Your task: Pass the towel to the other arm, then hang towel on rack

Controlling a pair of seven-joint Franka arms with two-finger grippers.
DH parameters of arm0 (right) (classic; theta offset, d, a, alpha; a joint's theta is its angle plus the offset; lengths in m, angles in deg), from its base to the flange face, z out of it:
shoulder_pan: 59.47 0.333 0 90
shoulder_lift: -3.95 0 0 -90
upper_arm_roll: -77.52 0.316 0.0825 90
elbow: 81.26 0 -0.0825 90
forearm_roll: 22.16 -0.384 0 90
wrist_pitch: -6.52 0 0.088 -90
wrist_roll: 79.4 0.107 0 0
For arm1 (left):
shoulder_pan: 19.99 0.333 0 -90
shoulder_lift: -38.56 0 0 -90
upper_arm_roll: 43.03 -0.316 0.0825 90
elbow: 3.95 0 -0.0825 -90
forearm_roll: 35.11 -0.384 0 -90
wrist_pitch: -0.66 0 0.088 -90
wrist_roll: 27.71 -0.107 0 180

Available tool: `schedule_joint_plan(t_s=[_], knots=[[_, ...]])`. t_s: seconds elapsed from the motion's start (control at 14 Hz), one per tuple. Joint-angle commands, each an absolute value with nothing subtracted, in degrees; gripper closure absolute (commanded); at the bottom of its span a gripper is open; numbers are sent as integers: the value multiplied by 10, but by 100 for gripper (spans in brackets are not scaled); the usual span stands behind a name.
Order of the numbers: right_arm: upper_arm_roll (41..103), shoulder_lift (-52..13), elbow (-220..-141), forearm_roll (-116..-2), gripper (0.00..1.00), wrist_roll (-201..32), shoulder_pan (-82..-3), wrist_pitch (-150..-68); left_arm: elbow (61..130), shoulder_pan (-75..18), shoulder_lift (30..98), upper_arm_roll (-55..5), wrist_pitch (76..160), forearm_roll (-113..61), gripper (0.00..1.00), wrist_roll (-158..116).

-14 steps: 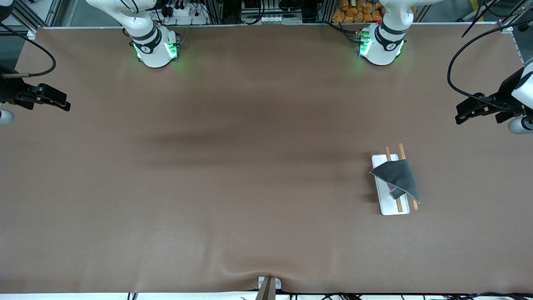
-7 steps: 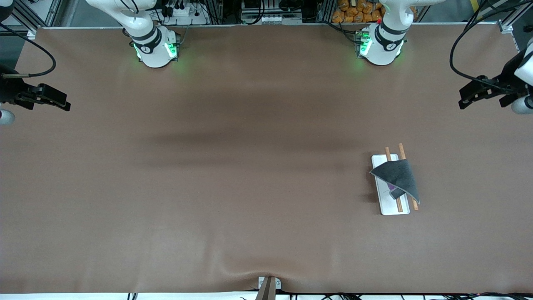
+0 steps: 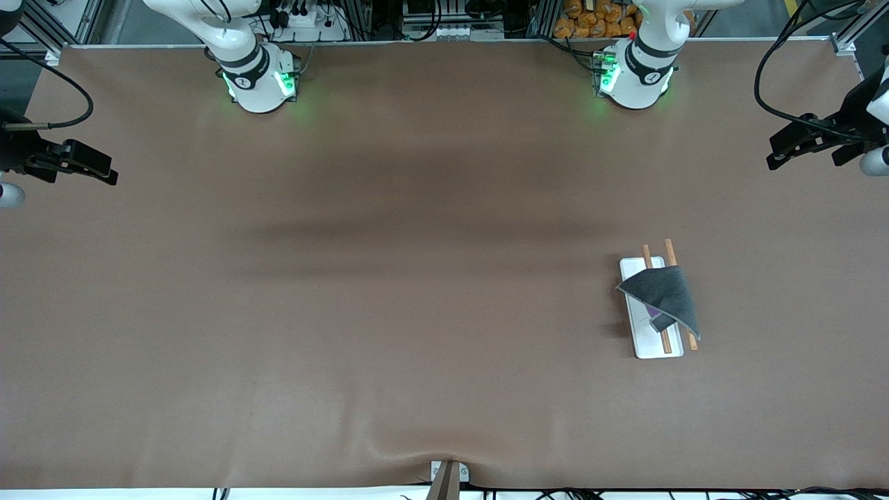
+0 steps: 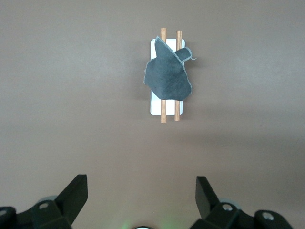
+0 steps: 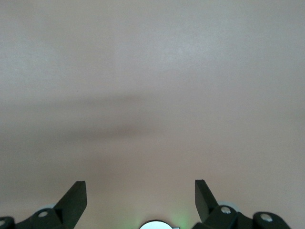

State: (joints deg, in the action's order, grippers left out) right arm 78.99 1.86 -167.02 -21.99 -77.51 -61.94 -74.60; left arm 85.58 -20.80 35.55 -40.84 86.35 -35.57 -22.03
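Table (image 3: 389, 292): brown mat, you see it bare apart from the rack.
Rack (image 3: 642, 344): lower right of the front frame.
Towel (image 3: 663, 295): draped across both rods.
Left claw (image 3: 781, 149): right edge, spread, holding nothing.
Right claw (image 3: 104, 172): left edge, spread, waiting.

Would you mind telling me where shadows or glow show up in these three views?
Front view: broad dark shadow bands cross the table, green light glows at both arm bases. Left wrist view: soft shadow bands at the right, faint green glow at the bottom, the towel on the rack is sharp. Right wrist view: pale, washed out, faint shadow streaks.
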Motion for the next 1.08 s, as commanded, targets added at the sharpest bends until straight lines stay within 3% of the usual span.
schedule_joint_plan(t_s=[0.0, 1.0], knots=[[791, 15, -1662, -222, 0, -766, -621, -737, 874, -222, 337, -418, 865, -348, 0, -212], [791, 14, -1661, -226, 0, -766, -625, -736, 846, -222, 361, -418, 870, -356, 0, -180]])
